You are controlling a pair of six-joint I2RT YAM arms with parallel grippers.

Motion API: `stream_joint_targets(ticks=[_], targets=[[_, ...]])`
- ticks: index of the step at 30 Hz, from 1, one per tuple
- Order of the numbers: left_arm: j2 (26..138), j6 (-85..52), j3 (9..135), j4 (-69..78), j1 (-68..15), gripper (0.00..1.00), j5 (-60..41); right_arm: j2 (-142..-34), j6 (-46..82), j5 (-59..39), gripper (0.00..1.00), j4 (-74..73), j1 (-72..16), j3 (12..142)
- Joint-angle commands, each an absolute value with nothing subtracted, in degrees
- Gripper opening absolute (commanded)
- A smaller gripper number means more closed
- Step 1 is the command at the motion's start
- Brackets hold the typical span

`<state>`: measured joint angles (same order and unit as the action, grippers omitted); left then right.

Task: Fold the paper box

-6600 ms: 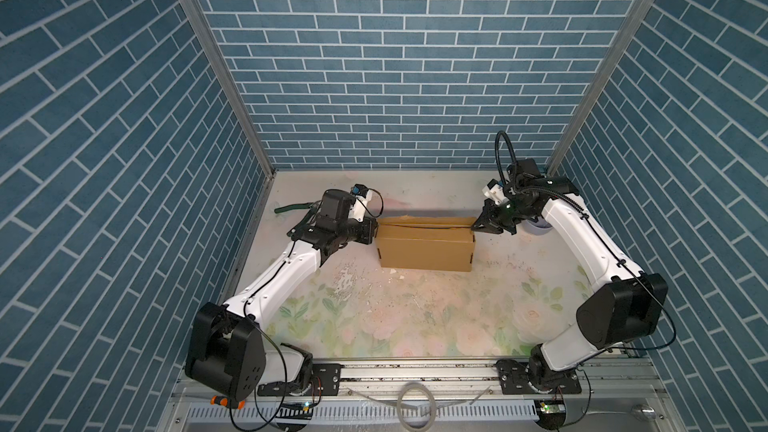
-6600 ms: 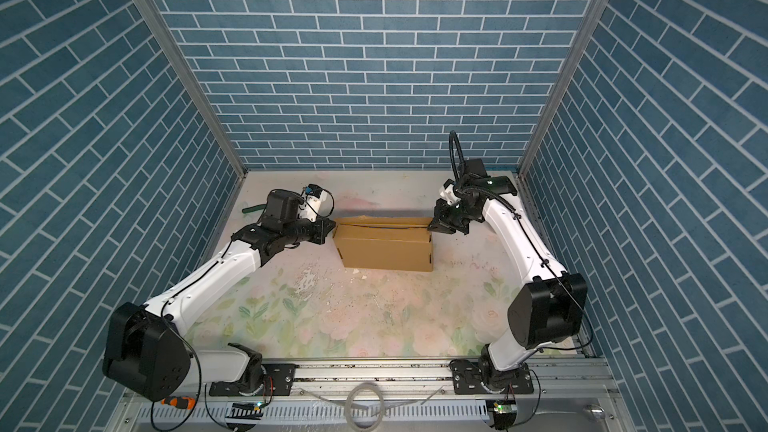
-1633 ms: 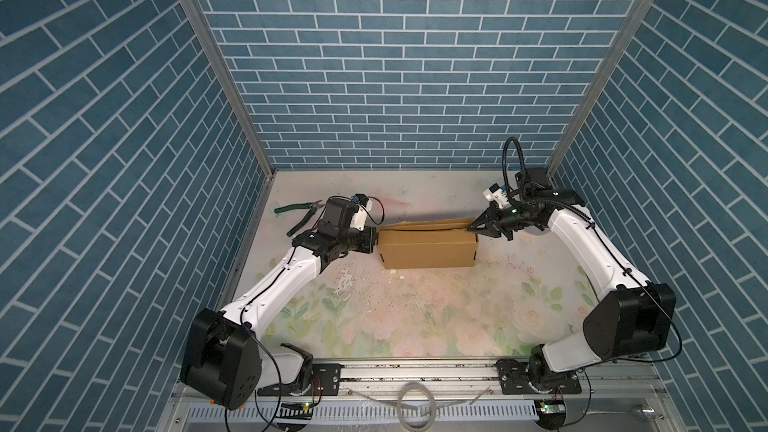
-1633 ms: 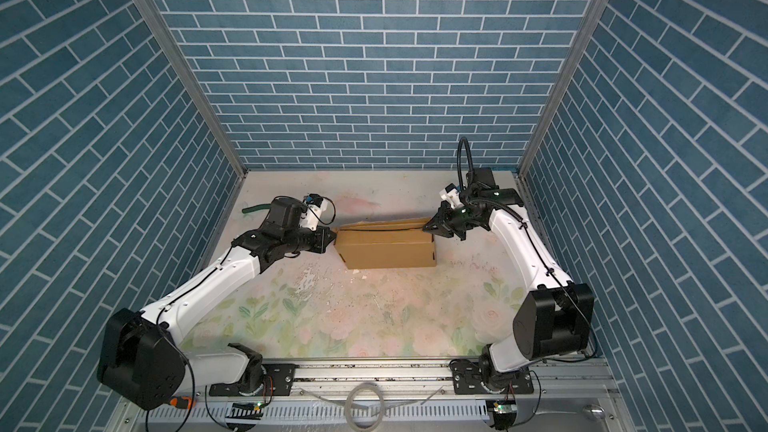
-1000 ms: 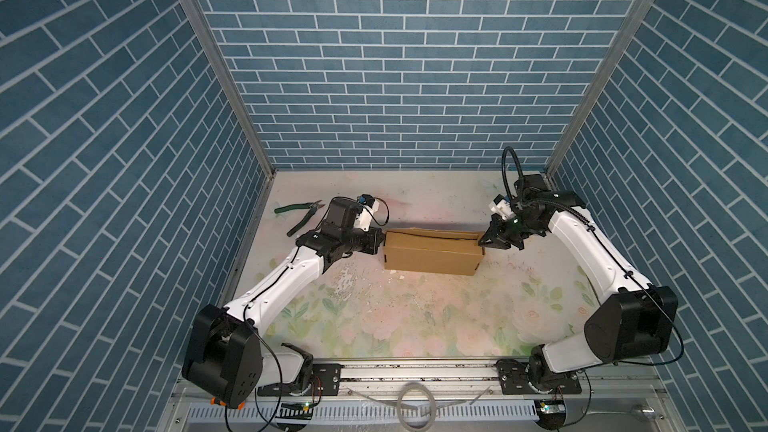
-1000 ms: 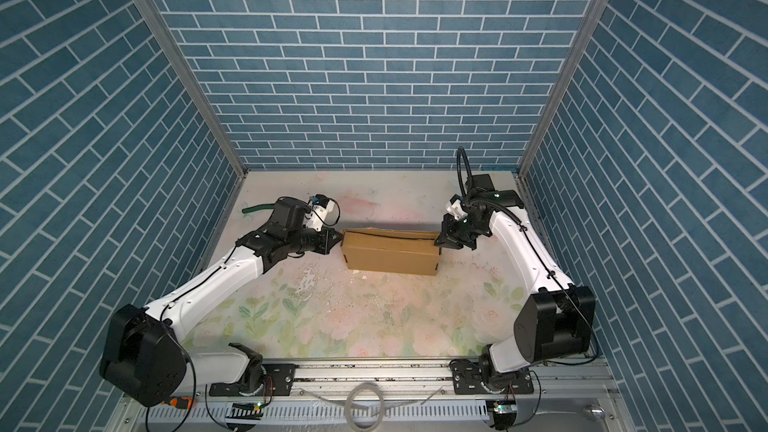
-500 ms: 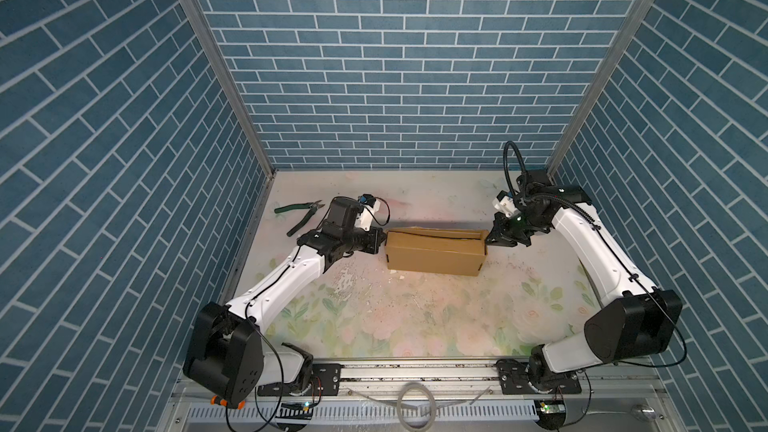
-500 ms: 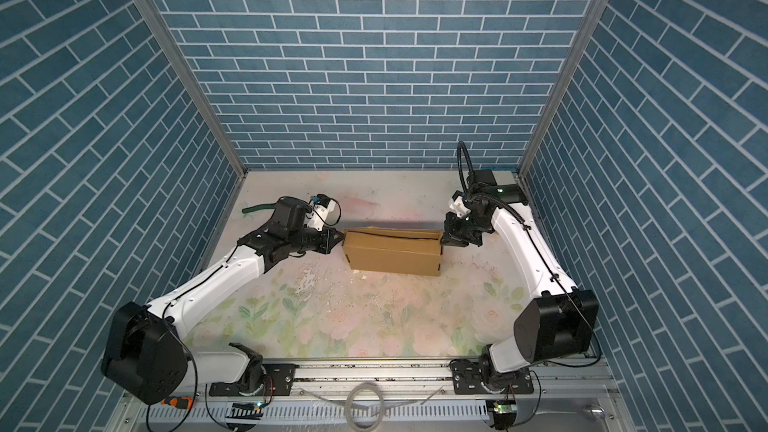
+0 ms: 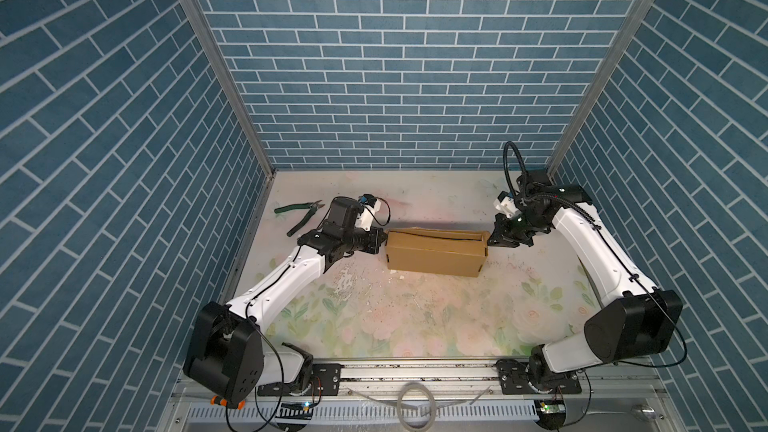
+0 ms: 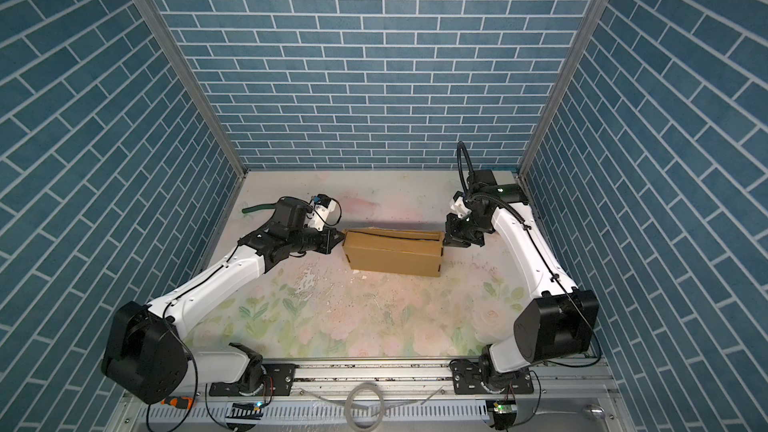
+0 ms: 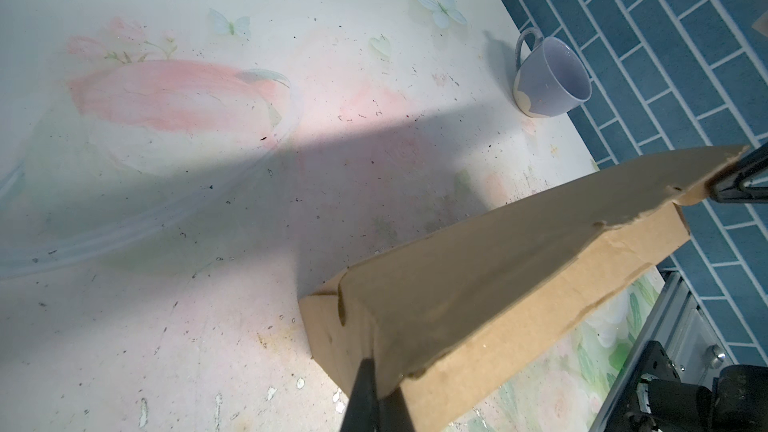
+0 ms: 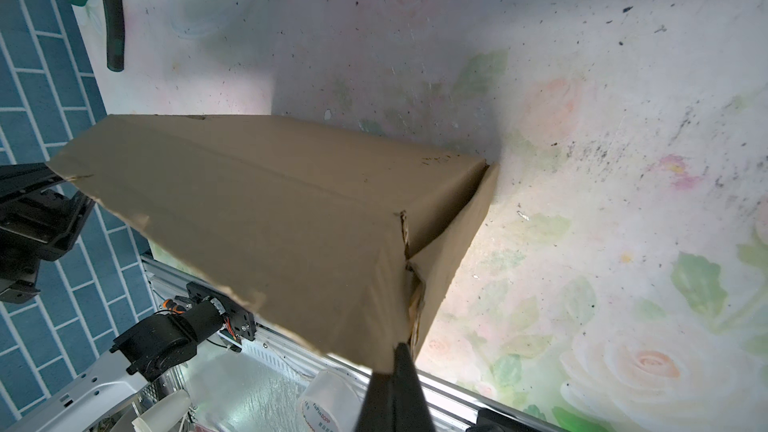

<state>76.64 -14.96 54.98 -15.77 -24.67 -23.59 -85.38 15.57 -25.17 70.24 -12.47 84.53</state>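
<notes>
Though open, paper box (image 9: pixel 434 253), contents unseen.

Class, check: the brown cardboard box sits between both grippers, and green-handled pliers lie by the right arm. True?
No: a top view shows the green-handled pliers by the left arm. The brown cardboard box does sit between left gripper and right gripper.

Robotics laboratory cell: enclosed by blue brick-printed panels (image 9: pixel 395 56) on aluminium posts (image 9: pixel 220 68); two robot arms (image 9: pixel 286 280) are bolted to a rail (image 9: pixel 415 369) beside a floral tabletop (image 9: pixel 415 317).
</notes>
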Motion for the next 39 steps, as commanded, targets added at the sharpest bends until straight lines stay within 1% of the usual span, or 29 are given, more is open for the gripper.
stream_joint_targets(ticks=[1,7,16,21,29,33,35,39], targets=[[77.98,-14.56,53.35,-20.92,-24.44,0.05,-21.63,-85.09,13.81,-22.45,0.0,72.15,-12.07,84.52],[78.31,-14.6,53.44,-20.65,-24.49,0.05,-21.79,-85.33,13.19,-19.86,0.0,73.29,-12.05,85.3],[78.5,-14.72,53.61,-20.57,-24.61,0.05,-21.73,-85.28,13.8,-21.66,0.0,72.95,-12.12,84.81],[78.74,-14.78,53.55,-20.3,-24.82,0.05,-21.7,-85.3,13.27,-16.1,0.0,75.09,-12.06,87.62],[78.84,-14.85,53.61,-20.3,-25.02,0.05,-21.54,-84.81,16.31,-26.08,0.0,70.84,-12.22,84.37],[78.75,-14.94,53.45,-20.17,-25.11,0.05,-21.54,-83.74,19.49,-28.96,0.0,67.48,-12.3,81.64],[78.76,-15.03,53.35,-19.96,-25.1,0.05,-21.54,-83.09,20.92,-28.48,0.0,66.26,-12.4,80.18],[78.77,-15.03,53.18,-19.67,-25.14,0.05,-21.57,-82.05,21.78,-24.31,0.0,65.26,-13.13,77.37]])
